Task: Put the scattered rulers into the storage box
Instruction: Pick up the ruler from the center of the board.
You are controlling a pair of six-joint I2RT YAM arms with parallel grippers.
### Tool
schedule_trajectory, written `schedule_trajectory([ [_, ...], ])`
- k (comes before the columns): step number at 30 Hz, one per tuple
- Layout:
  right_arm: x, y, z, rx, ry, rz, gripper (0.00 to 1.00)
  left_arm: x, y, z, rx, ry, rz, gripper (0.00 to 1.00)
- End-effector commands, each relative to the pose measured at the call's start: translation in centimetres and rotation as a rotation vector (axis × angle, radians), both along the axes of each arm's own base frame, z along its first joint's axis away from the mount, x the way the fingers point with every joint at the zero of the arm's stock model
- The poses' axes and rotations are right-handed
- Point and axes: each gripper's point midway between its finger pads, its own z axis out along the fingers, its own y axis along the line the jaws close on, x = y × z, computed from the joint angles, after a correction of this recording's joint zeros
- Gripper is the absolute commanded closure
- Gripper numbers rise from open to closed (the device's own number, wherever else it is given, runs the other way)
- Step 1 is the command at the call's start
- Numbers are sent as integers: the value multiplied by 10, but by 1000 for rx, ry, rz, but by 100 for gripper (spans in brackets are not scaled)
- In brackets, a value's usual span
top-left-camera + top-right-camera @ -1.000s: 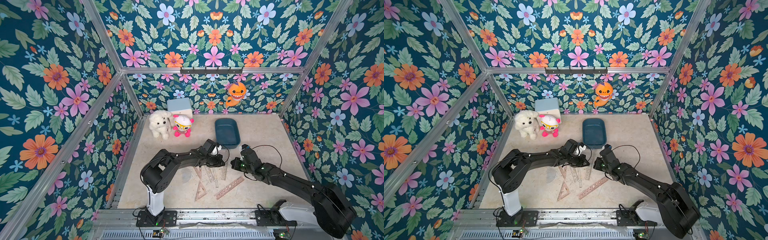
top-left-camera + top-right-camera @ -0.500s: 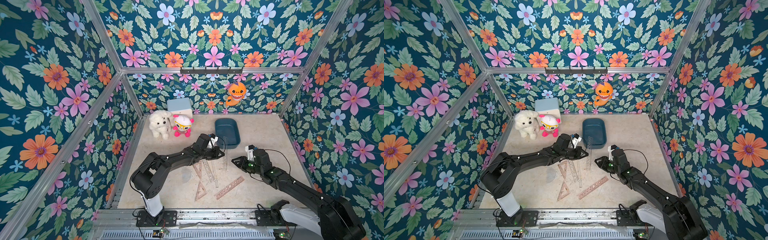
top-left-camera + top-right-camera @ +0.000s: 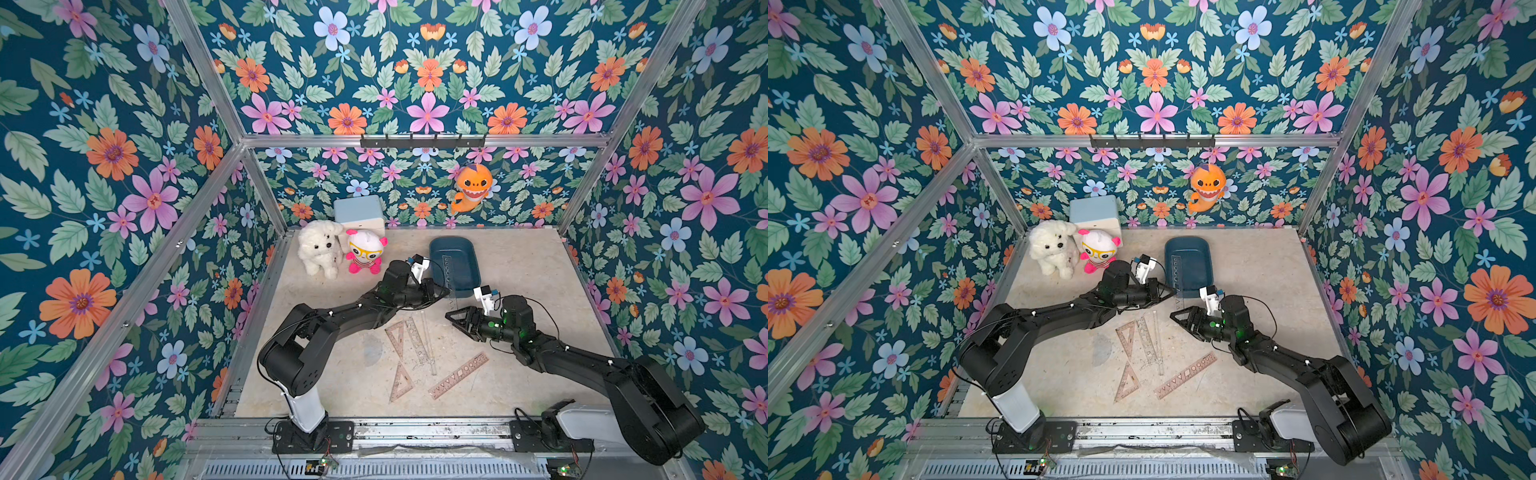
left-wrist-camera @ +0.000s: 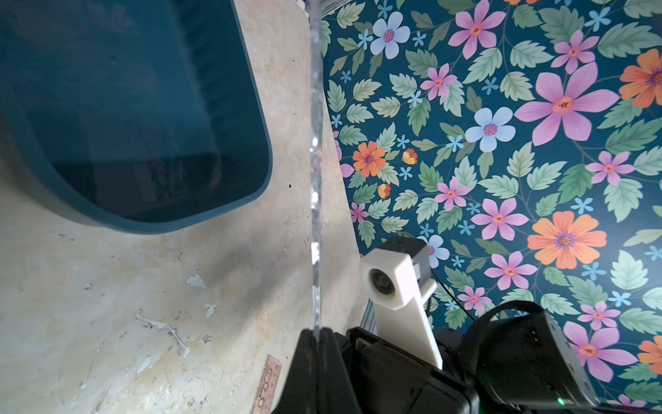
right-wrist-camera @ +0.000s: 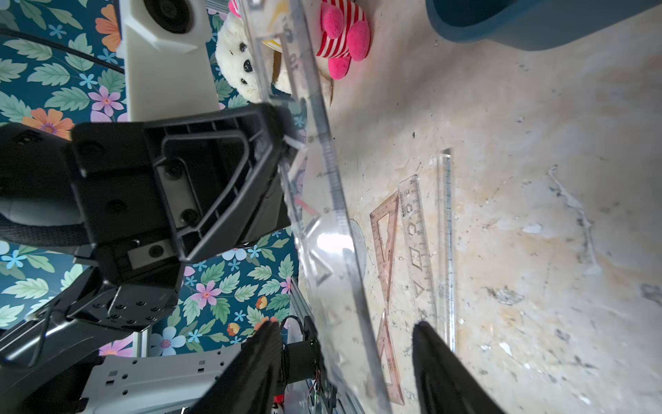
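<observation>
- Nearest on the table (image 3: 540, 291): brown stencil ruler (image 3: 459, 375) lying diagonal, near triangle (image 3: 401, 383) just left of it.
- A bit farther, side by side: far triangle (image 3: 395, 336), clear stencil ruler (image 3: 415, 341), thin clear ruler (image 3: 429, 345). A faint protractor (image 3: 372, 349) lies left of them.
- Right gripper (image 5: 344, 323): jaws spread, gripping nothing. It points left, just near of the held ruler (image 3: 447, 272). In the right wrist view that ruler runs between its fingers; can't tell if they touch.
- Left gripper (image 4: 318, 331): clamped on the held ruler, which is off the table.
- The held ruler's far part overlaps the storage box (image 3: 463, 257) in both top views and its near end sticks out past the box's near rim. Can't tell if it touches the box.
- Storage box sits far centre.
- Far left: white plush dog (image 3: 318, 249), pink toy (image 3: 365, 251), pale blue cube (image 3: 359, 210) behind them.
- Orange shark toy (image 3: 473, 187) on the far wall.
</observation>
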Motion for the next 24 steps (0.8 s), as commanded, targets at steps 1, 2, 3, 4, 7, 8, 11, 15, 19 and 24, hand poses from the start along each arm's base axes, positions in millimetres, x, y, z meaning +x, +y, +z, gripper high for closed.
schedule_trajectory([
  [1, 2, 6, 17, 53, -53, 25, 45, 1, 0, 11, -39, -21, -5, 100],
  [2, 3, 6, 17, 53, -53, 23, 47, 1, 2, 11, -40, -20, -2, 100],
  [3, 4, 6, 17, 52, -53, 22, 49, 1, 2, 11, -41, -19, -3, 100],
  [4, 4, 6, 18, 54, -56, 23, 52, 1, 2, 10, -40, -19, -2, 100],
  [7, 4, 6, 18, 56, -57, 22, 59, 0, 3, 9, -40, -17, -2, 100],
  [8, 4, 6, 18, 57, -58, 21, 60, 1, 3, 10, -41, -19, -1, 100],
  [11, 4, 5, 19, 58, -60, 18, 68, 0, 4, 9, -40, -17, 0, 100],
  [15, 5, 5, 19, 58, -59, 11, 77, -1, 4, 9, -41, -18, 0, 100],
  [19, 7, 4, 20, 56, -59, 5, 90, -1, 5, 10, -43, -23, 0, 100],
  [24, 8, 6, 24, 58, -63, 9, 100, -2, 5, 12, -42, -35, -1, 100],
])
